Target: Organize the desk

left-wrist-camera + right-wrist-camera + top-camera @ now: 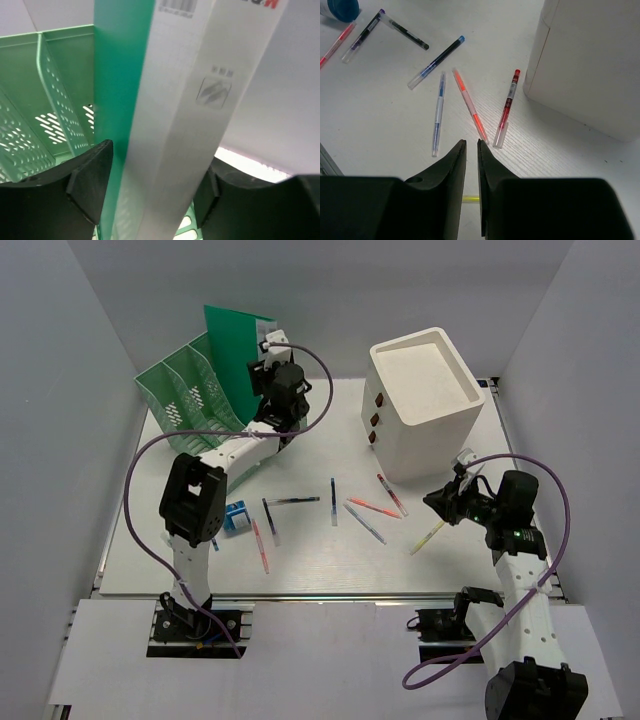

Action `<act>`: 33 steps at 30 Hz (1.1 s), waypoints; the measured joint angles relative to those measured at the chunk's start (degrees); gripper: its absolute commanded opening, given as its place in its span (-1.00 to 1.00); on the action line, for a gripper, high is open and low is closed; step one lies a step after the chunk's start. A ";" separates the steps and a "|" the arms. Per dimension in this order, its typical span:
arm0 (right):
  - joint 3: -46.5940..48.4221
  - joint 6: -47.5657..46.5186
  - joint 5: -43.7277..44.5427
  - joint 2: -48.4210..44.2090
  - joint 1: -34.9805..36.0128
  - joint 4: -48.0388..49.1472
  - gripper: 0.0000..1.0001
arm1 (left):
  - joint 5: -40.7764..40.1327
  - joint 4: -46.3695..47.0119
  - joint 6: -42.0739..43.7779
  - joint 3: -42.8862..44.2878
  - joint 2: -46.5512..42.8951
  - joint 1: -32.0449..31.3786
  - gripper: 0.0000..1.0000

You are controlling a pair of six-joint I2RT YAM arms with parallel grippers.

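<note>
The desk is a white tabletop with several pens strewn across its middle. My left gripper is at the back left, closing on a green folder with a white spine. The folder stands upright beside the green file rack. In the left wrist view the folder fills the gap between the fingers of the left gripper, with the rack behind it. My right gripper is shut and empty, well above a yellow pen. In the right wrist view the right gripper hovers over the yellow pen.
A white drawer box stands at the back right, close to my right gripper, and also shows in the right wrist view. Ahead of the right gripper lie a red pen, an orange pen and a blue pen. A small blue-and-white box sits by the left arm.
</note>
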 measured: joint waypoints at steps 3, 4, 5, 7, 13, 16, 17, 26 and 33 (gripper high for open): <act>0.02 -0.13 -0.39 -0.11 0.00 -0.46 -0.59 | 0.66 -4.17 -2.19 2.47 0.94 1.05 0.30; 0.02 -0.15 -0.50 -0.11 0.00 -0.52 -0.59 | 0.90 -5.77 -2.73 3.43 1.44 1.36 0.21; 0.02 -0.17 -0.59 -0.11 -0.02 -0.57 -0.59 | 1.01 -6.99 -3.50 4.44 2.01 1.62 0.16; 0.00 -0.31 -0.70 -0.11 -0.02 -0.66 -0.59 | 1.75 -9.92 -4.57 6.27 2.86 2.05 0.08; 0.00 -0.35 -0.79 -0.11 -0.02 -0.70 -0.59 | 2.58 -14.82 -6.01 8.13 3.08 2.73 -0.26; 0.02 -0.35 -0.81 -0.11 0.00 -0.70 -0.59 | 2.78 -15.78 -6.01 8.57 3.08 2.97 -0.51; 0.00 -0.35 -0.83 -0.11 0.00 -0.72 -0.59 | 2.86 -16.15 -6.10 8.74 2.99 3.02 -0.69; 0.00 -0.72 -1.38 -0.59 0.00 -1.31 -0.59 | 3.13 -16.46 -5.88 8.81 2.71 3.06 -1.00; 0.00 -1.49 -2.27 -1.18 0.00 -1.97 -0.59 | 1.86 -11.47 -0.92 5.60 1.64 2.45 -1.00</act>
